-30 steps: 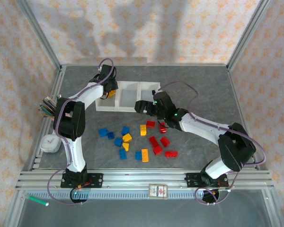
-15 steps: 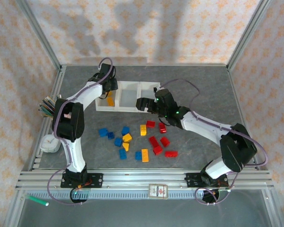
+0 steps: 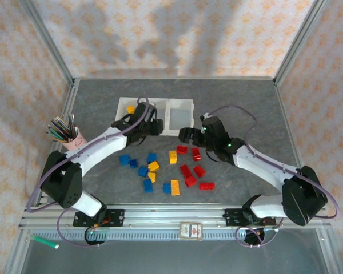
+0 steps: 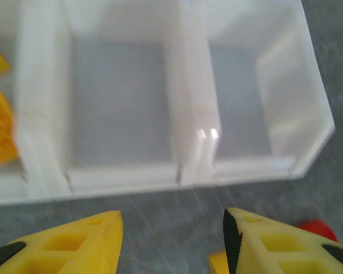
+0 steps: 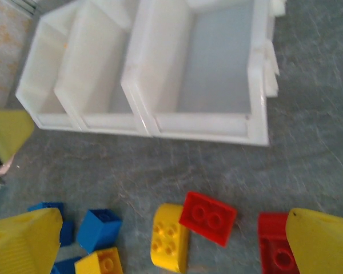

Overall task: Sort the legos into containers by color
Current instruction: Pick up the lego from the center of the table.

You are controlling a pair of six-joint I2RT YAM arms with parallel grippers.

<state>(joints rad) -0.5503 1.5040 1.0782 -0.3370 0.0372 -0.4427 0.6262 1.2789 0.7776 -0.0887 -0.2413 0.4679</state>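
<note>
The left hand [image 3: 153, 125] had pulled back off the bins [image 3: 180, 101], released and empty. Loose bricks [image 3: 160, 171] lay toward the tabletop's [image 3: 246, 100] near edge, with the right hand [image 3: 186, 135] spread open just beyond. Farther, the leftmost bin held two yellow bricks [image 3: 131, 109], so sorting had barely begun.

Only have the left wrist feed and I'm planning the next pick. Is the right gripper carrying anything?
Observer: No. The right gripper is open and holds nothing. A red brick and a yellow brick lie on the table below it.
Operator: Where are the blue ones?
Observer: The blue bricks are loose on the table, on the near side of the bins, at the left of the pile.
Operator: Anything near my arm to watch?
Observer: A pink cup of pencils stands close on the left side of the left arm.
</note>
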